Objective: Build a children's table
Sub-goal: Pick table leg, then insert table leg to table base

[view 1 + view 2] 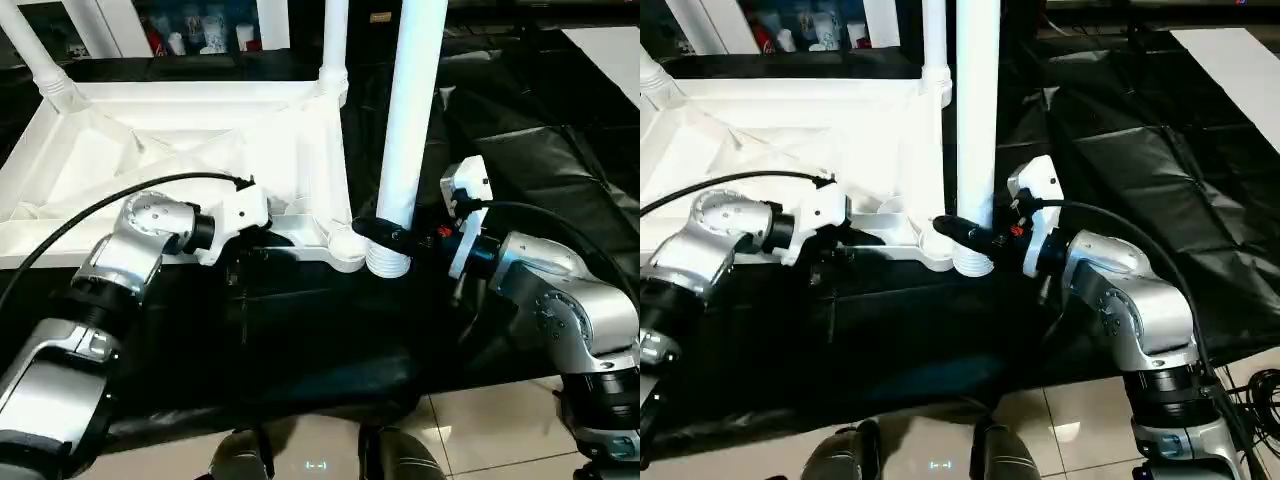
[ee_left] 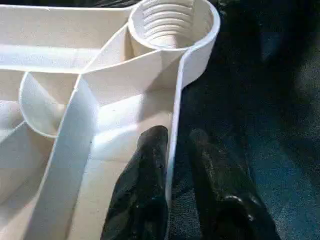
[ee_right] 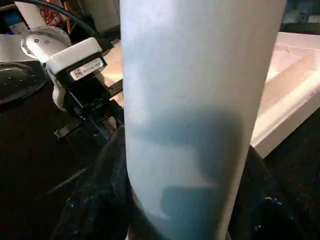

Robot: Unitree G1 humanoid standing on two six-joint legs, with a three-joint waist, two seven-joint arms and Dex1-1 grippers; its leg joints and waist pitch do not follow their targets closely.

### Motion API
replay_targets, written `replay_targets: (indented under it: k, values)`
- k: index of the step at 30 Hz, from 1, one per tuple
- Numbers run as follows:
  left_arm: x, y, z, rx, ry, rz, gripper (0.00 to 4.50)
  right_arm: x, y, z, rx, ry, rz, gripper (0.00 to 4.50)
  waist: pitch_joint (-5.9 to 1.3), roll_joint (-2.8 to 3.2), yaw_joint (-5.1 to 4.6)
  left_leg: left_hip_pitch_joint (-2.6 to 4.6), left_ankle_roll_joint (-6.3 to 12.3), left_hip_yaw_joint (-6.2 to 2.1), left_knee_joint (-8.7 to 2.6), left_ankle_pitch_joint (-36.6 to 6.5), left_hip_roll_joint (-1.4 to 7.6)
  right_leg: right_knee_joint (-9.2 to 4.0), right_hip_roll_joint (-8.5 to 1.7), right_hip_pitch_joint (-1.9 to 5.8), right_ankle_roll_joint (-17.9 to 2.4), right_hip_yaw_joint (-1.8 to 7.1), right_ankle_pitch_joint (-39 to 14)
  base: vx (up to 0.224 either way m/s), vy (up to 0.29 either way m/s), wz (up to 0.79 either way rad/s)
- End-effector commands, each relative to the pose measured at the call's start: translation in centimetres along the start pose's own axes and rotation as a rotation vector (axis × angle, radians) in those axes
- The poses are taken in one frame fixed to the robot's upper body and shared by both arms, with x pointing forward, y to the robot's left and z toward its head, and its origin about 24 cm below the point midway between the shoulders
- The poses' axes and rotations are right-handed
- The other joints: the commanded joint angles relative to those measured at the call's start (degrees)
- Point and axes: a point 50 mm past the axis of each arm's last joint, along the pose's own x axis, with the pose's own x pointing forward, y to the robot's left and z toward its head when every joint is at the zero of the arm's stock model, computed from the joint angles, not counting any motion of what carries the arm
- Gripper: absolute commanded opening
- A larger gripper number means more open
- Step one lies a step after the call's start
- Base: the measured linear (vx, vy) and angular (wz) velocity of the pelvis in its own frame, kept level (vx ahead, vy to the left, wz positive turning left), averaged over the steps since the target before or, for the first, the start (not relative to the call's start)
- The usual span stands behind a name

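Right gripper [image 1: 392, 237]: closed around the loose leg [image 1: 412, 120] low on its shaft, just above the ribbed threaded end, holding it upright; a low grip gives control of the end that has to meet the socket.
Loose leg: stands just beside the near corner socket [image 2: 172, 22], on the outer side of the tabletop, its threaded end beside the socket and not yet in it, as far as the head views show.
Left gripper [image 2: 172, 172]: narrow, one finger inside the rim and one outside; the fingers [image 2: 142, 185] straddle the tabletop's near edge wall. Whether they already squeeze the wall cannot be told. Judged purpose: to pin the tabletop so it does not slide or turn while the leg goes in.
Near corner socket: empty, its inner threads plain in the left wrist view, further along the same edge wall from the left gripper.
Tabletop [image 1: 170, 150]: lies underside up on the black-covered surface [image 1: 540, 160], ribs showing, so the sockets open upward.
Fitted legs: one [image 1: 335, 45] rises from the far corner socket behind the near one; another [image 1: 35, 55] leans from the far left corner.
Step in hand, judged: bringing the loose leg over the near socket to screw it down.
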Motion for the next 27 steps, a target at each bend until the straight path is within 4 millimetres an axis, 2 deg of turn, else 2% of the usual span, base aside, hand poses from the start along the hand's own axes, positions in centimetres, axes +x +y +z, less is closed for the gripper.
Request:
replay_targets:
  k: [1,7,12,16,17,19,21,23,26,27]
  values:
    - [0.1,-0.1,-0.3,0.011,0.033,-0.027,0.64,-0.1,0.5,0.3,-0.020,-0.004,0.022,1.88,-6.89,-0.42,0.14,1.11,3.65,0.14,-2.59,-5.0,0.25,-2.61,-3.34,4.94,-13.9,2.54,-6.0,0.000,0.000,0.00]
    - [0.0,0.0,-0.6,0.025,0.059,-0.035,0.20,-0.1,0.3,0.4,-0.023,-0.007,0.018,1.88,-6.99,-0.39,0.21,1.02,3.75,0.09,-2.53,-4.8,0.23,-2.48,-3.37,5.14,-14.4,2.52,-5.1,0.000,0.000,0.00]
    - [-0.1,-1.0,-2.2,0.045,0.163,-0.085,0.01,0.1,0.0,0.7,-0.019,-0.022,0.007,1.88,-6.96,-0.49,0.00,1.02,3.80,0.04,-2.58,-5.0,0.31,-2.41,-3.42,5.08,-14.5,2.49,-4.9,0.000,0.000,0.00]
    - [0.1,-1.8,-2.8,0.026,0.175,-0.095,0.00,0.3,-0.2,0.8,-0.007,-0.033,-0.004,1.88,-6.69,-0.75,-0.52,1.02,2.84,0.01,-2.77,-6.5,0.32,-2.71,-3.52,5.07,-13.9,2.49,-8.1,0.000,0.000,0.00]
    - [0.3,-2.0,-2.8,0.007,0.171,-0.087,0.00,0.4,-0.3,0.9,-0.003,-0.037,-0.008,1.88,-6.54,-1.10,-0.65,1.12,2.80,0.12,-2.80,-6.9,0.30,-2.93,-3.45,4.91,-13.7,2.53,-8.9,0.000,0.000,0.00]
    - [0.8,-2.4,-2.8,-0.027,0.157,-0.058,0.00,0.7,-0.4,0.9,0.007,-0.041,-0.014,1.88,-6.52,-1.13,-0.79,1.15,2.63,0.10,-2.79,-7.0,0.42,-2.82,-3.52,4.86,-13.6,2.58,-9.9,0.000,0.000,0.00]
    - [1.3,-2.5,-2.7,-0.054,0.138,-0.018,0.00,0.9,-0.6,0.9,0.012,-0.042,-0.016,1.88,-6.26,-1.17,-0.85,1.43,2.42,0.19,-2.84,-8.0,0.49,-3.14,-3.53,4.55,-13.2,2.63,-12.7,0.000,0.000,0.00]
    - [2.2,-2.8,-2.0,-0.146,0.041,0.034,0.00,1.4,-0.7,0.8,0.027,-0.042,-0.015,1.88,-6.12,-1.41,-0.81,1.41,2.23,0.24,-2.85,-8.6,0.47,-3.30,-3.56,4.46,-12.6,2.64,-15.0,0.000,0.000,0.00]
    - [2.6,-3.1,-2.0,-0.183,0.035,0.056,0.00,1.8,-0.9,0.5,0.035,-0.039,-0.017,1.88,-6.17,-1.46,-0.77,1.49,2.37,0.25,-2.87,-8.8,0.48,-3.56,-3.56,4.33,-12.2,2.65,-15.9,0.000,0.000,0.00]
    - [2.8,-3.3,-2.1,-0.180,0.046,0.054,0.00,1.9,-1.0,0.3,0.038,-0.034,-0.018,1.88,-6.13,-1.67,-0.87,1.40,2.47,0.26,-2.84,-8.9,0.37,-3.56,-3.40,4.28,-11.7,2.62,-16.2,0.000,0.000,0.00]
